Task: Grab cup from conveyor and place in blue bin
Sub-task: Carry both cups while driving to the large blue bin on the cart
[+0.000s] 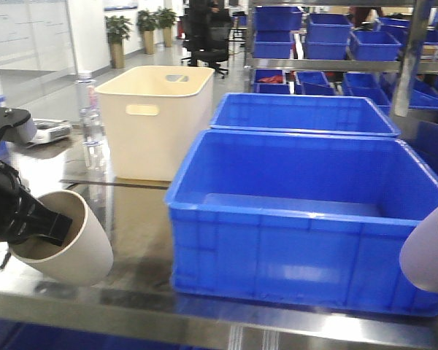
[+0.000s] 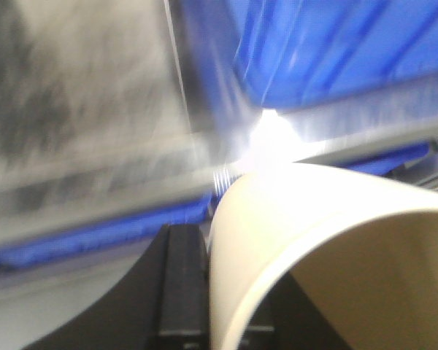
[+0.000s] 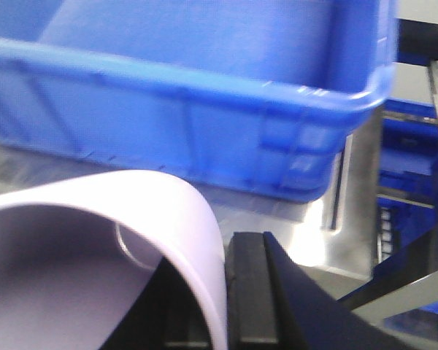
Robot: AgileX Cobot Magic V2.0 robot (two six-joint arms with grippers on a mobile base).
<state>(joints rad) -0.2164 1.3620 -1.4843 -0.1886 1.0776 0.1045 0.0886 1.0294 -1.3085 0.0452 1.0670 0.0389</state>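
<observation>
1. Left gripper (image 1: pixel 44 222): black, matte. It is clamped on the cream cup (image 1: pixel 73 251), with one finger inside the mouth and one ribbed pad (image 2: pixel 181 292) against the outer wall.
2. Cream cup: smooth, tapered, thin-walled with a plain round rim. It is tipped almost onto its side, to the left of the blue bin (image 1: pixel 299 248) and outside it, over the table (image 1: pixel 139 240).
3. Right gripper (image 3: pixel 233 299): black. One ribbed pad (image 3: pixel 247 292) presses the outer wall of the lilac cup (image 1: pixel 432 255). The other finger is inside the cup's mouth, and the grip reads as closed on it.
4. Lilac cup: smooth, pale and thin-rimmed. It is held just off the bin's front right corner, outside the wall.
5. Blue bin: glossy moulded plastic, rectangular, with a thick rolled rim, ribbed tapered walls and a flat floor.
6. Rear bin (image 1: pixel 306 117): the same blue plastic, set directly behind.
7. Tub (image 1: pixel 160 131): cream plastic with rounded corners and slot handles, to the left of the rear bin.
8. Bottle (image 1: pixel 91 124): clear ribbed plastic, upright, to the left of the tub.
9. Table: brushed steel, reflective.
10. Shelf bins (image 1: pixel 328 33): small, blue, on metal racking behind.
</observation>
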